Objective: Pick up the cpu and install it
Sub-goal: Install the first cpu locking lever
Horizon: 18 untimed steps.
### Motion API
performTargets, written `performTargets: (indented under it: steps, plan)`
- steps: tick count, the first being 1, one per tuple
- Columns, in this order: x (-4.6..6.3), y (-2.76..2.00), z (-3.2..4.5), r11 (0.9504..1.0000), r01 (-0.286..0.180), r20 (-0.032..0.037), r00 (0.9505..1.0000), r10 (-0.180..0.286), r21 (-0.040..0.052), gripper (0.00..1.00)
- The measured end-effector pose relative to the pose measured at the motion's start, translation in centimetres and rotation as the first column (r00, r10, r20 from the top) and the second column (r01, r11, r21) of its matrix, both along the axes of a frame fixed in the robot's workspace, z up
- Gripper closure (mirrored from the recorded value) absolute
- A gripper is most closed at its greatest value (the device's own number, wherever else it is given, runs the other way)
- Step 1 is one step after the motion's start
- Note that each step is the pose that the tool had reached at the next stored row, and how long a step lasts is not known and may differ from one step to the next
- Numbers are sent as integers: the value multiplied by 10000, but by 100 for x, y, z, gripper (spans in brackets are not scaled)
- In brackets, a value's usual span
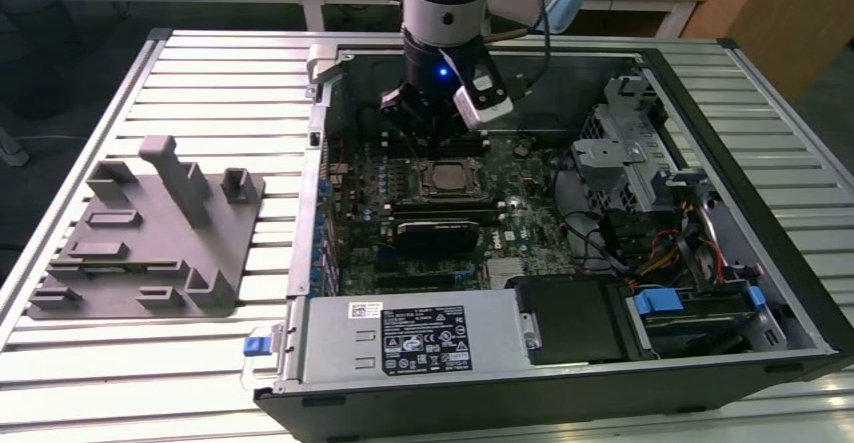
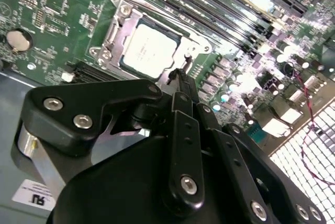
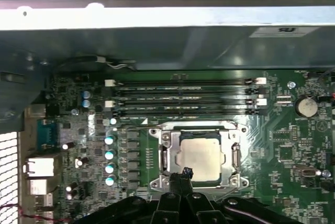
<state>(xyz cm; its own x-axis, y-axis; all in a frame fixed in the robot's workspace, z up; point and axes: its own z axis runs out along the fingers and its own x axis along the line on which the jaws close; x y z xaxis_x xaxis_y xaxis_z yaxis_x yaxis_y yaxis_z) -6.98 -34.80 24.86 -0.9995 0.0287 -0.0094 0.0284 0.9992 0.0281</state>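
The cpu (image 3: 201, 153) lies flat inside the black socket with its metal frame (image 3: 165, 149) on the motherboard, silver top up. In the exterior view the cpu (image 1: 449, 176) sits in the middle of the open computer case. My gripper (image 1: 424, 141) hangs inside the case just above the board, over the memory slots (image 3: 183, 97) beside the socket. In both wrist views the black fingertips come together at one narrow tip, and my gripper (image 3: 184, 173) looks shut with nothing in it. The tip of my gripper (image 2: 180, 77) stands just off the cpu's (image 2: 148, 50) edge, apart from it.
A grey plastic tray with upright posts (image 1: 147, 233) rests on the slatted table at the exterior view's left. Inside the case are a power supply (image 1: 420, 338), a drive cage (image 1: 627, 143), cable bundles (image 1: 667, 253) and a black heatsink block (image 1: 434, 231).
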Motion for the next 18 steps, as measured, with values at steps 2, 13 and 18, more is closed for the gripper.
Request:
performTargets:
  steps: [2,13,18]
  plan:
    - [-33,0,0,10000,1,0,10000,-1,0,89]
    - [-283,-7,-1,10000,0,0,10000,0,50,89]
    - [-447,-12,-3,10000,0,-1,10000,0,88,89]
